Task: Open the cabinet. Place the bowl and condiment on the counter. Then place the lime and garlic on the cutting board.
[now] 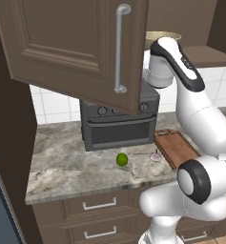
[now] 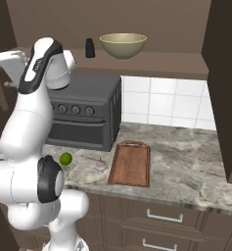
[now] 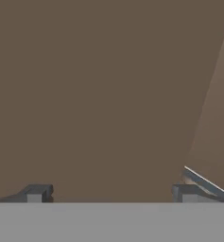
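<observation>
The cabinet stands open, its left door [image 1: 71,43] swung out with its silver bar handle [image 1: 119,47] facing me. On the cabinet shelf sit the pale olive bowl [image 2: 123,45] and, to its left, the dark condiment shaker [image 2: 90,48]. The lime [image 2: 65,158] and the garlic [image 2: 101,165] lie on the counter [image 2: 186,162], left of the cutting board [image 2: 132,163]. My gripper [image 3: 111,194] is open, its fingertips [image 3: 35,194] wide apart and close to a flat brown cabinet surface, with nothing between them. The hand reaches behind the left door.
A dark toaster oven [image 1: 119,124] stands on the counter below the shelf, behind the lime. The right cabinet door [image 2: 225,88] hangs open over the counter's right end. Drawers with short silver handles [image 2: 164,215] run under the counter.
</observation>
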